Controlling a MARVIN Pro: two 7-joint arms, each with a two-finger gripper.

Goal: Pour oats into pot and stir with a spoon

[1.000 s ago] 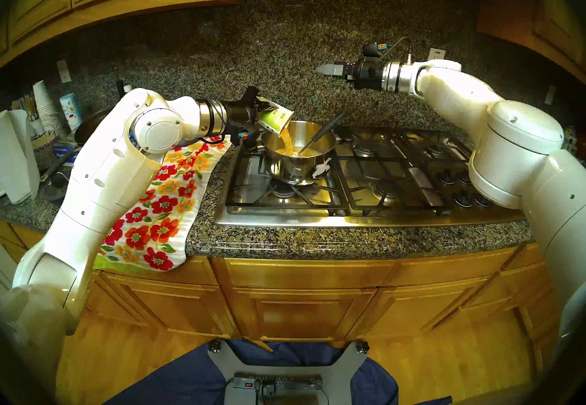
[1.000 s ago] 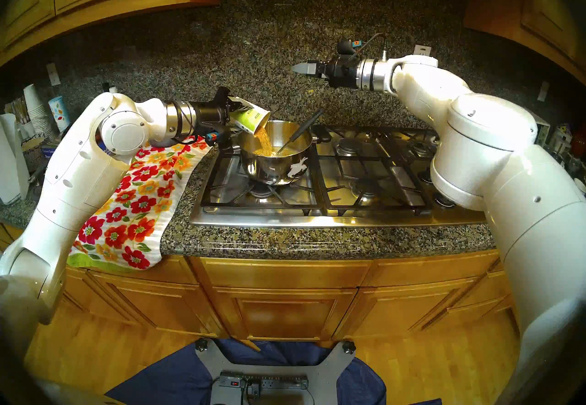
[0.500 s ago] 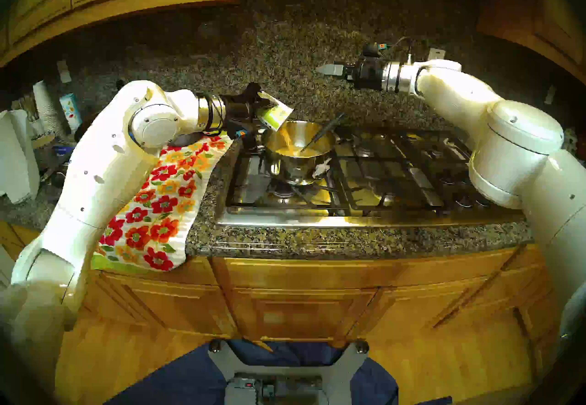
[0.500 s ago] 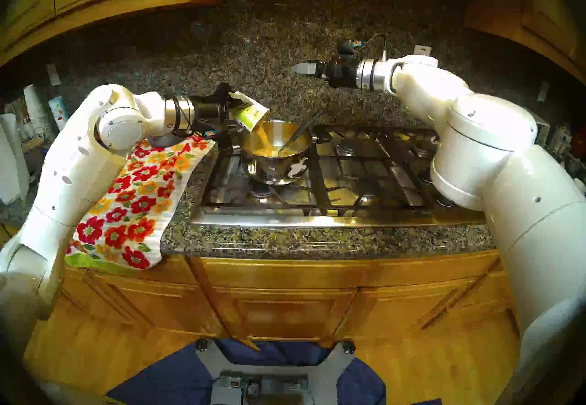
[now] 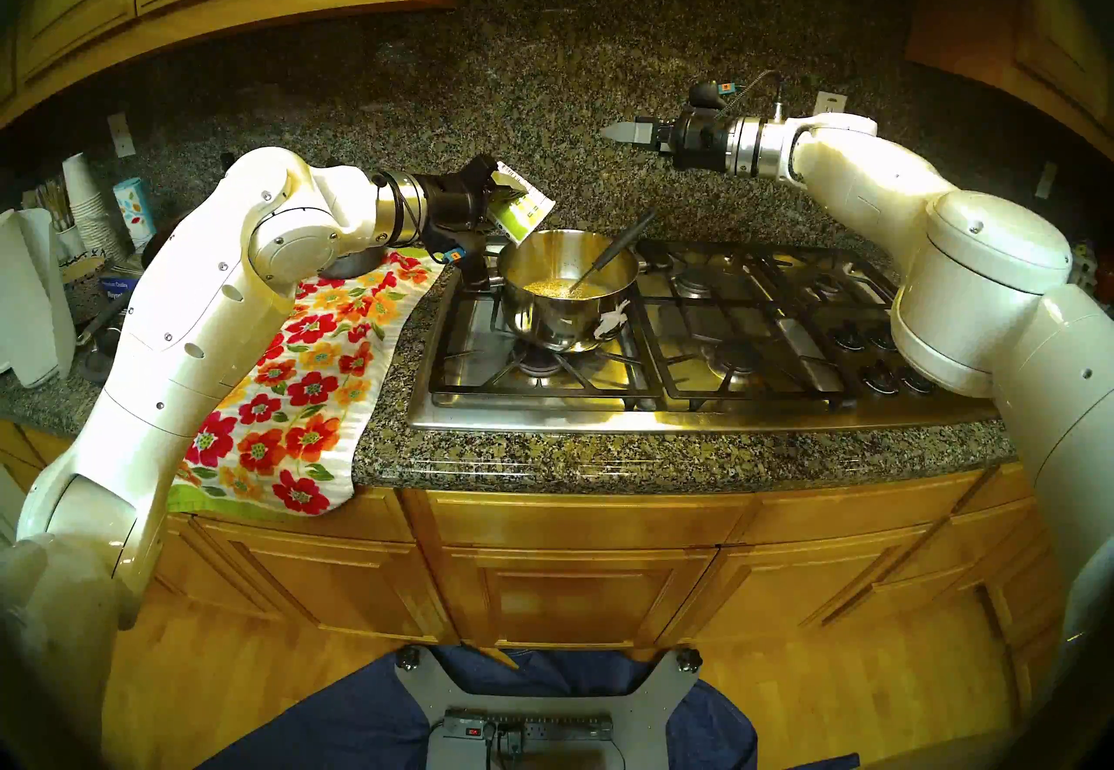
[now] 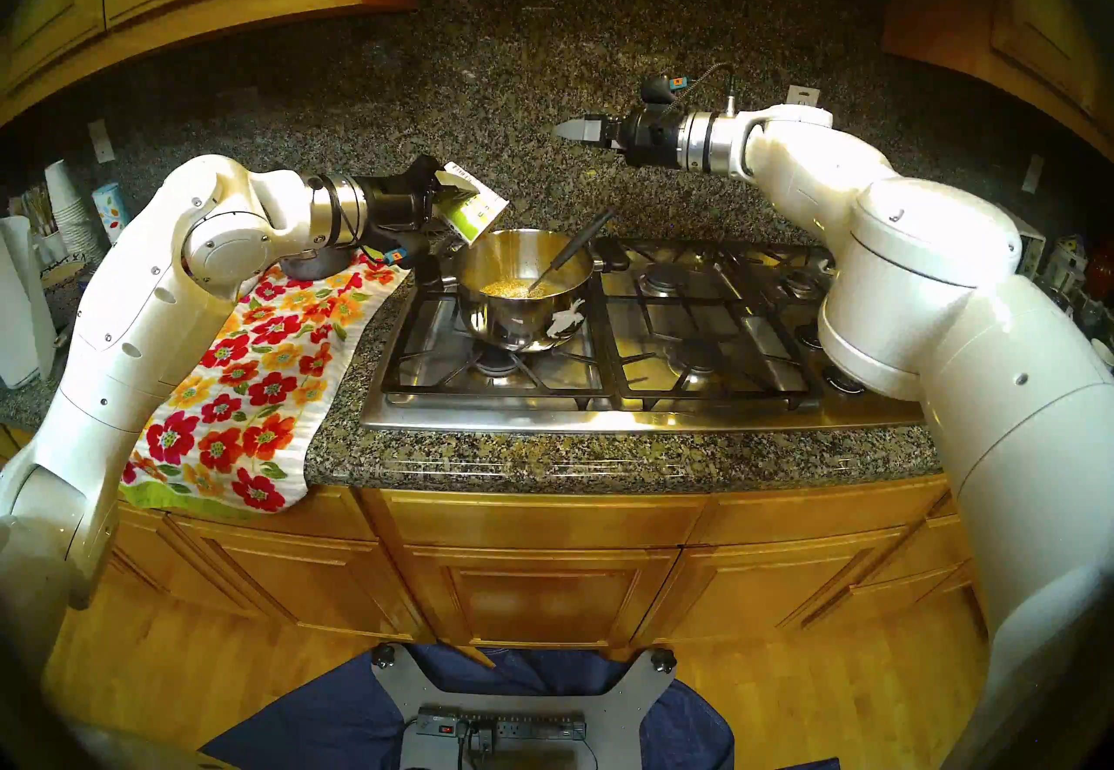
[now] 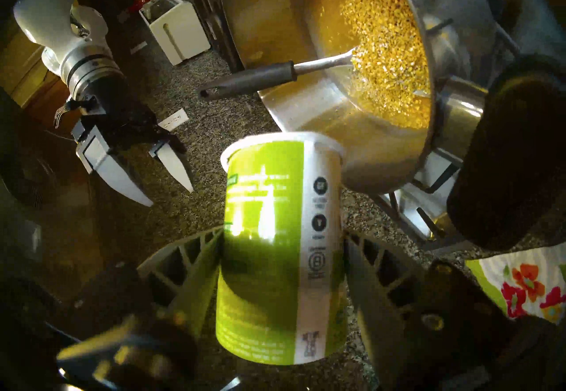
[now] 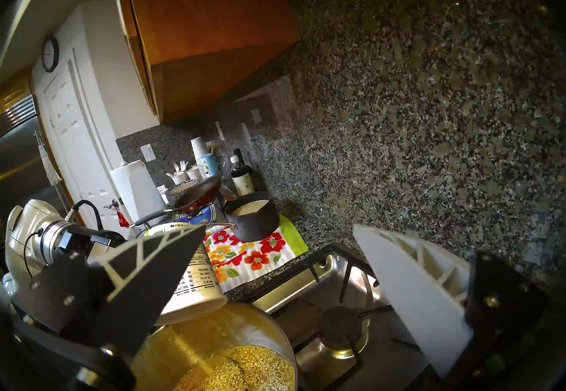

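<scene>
Paper is all our left claw point(image 7: 283, 246) has to squeeze: it is clamped on the sides of the green-and-white cup point(image 5: 523, 208), tilted mouth-down just above the left rim of the steel pot point(image 5: 569, 292) on the stove point(image 5: 711, 419), where the oats point(image 5: 548, 286) lie heaped over the bowl of the spoon point(image 5: 615, 250). We judge that a harder pinch could crumple the cup, or a careless swing scatter leftover flakes onto the table point(image 5: 663, 455). Our right claw point(image 5: 621, 132) hangs open and empty above the burners, and reaching for the slim leaning handle could tip the spoon or shove the pot.
</scene>
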